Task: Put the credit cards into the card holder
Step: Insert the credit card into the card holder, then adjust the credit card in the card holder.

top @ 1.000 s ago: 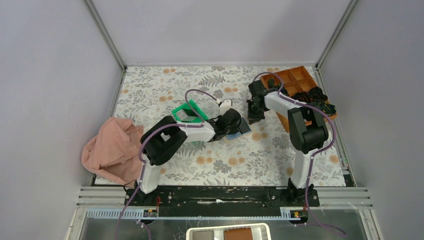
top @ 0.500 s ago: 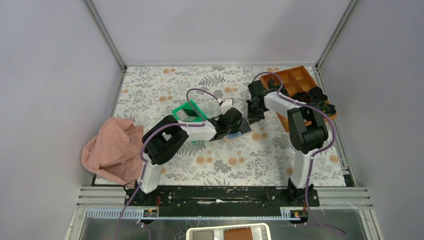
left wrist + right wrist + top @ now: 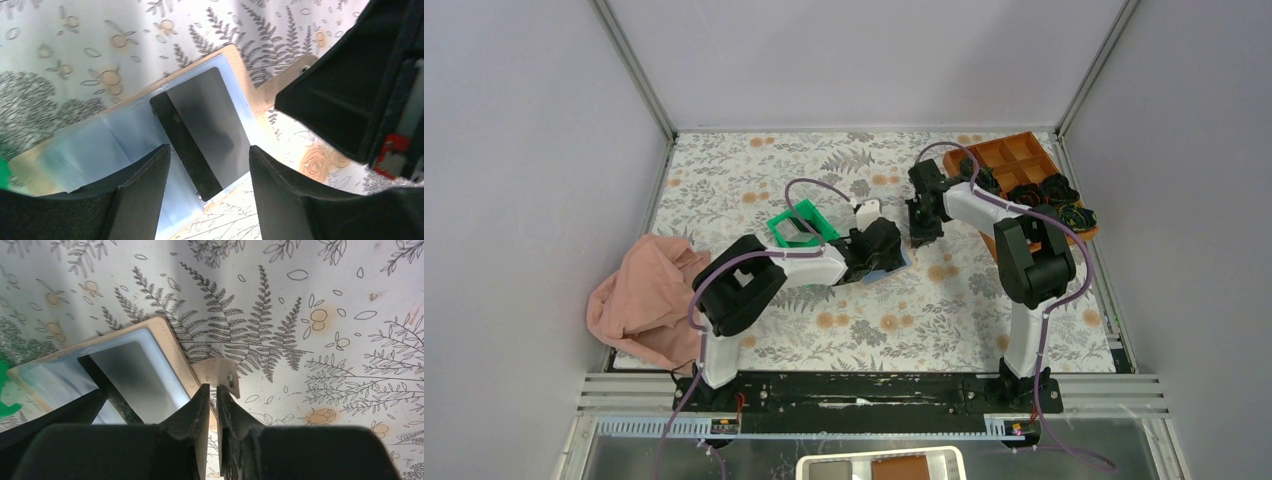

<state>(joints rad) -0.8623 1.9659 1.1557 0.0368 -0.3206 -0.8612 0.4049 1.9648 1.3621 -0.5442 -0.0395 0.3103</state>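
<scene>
1. With the card holder (image 3: 125, 135) lying open mid-bench (image 3: 874, 330), a dark credit card (image 3: 202, 135) sits in its clear sleeve, on the half next to the tab (image 3: 222, 374).
2. Left end effector (image 3: 207, 150): jaws wide, one finger either side of the card, holding nothing.
3. Right end effector (image 3: 212, 390): narrow, only a thin slit, with the tips right at the tab. Cannot tell whether it pinches it.
4. Top view: the left wrist covers most of the holder, so only a blue-grey corner shows.
5. Green tray (image 3: 802, 222) is near the holder, on its far-left side, close by the left arm.
6. Pink cloth (image 3: 649, 295) is at the bench's left edge, well apart.
7. Orange-brown compartment box (image 3: 1024, 155) holding dark lumps (image 3: 1049, 190) is in the far right corner, beyond the right arm.
</scene>
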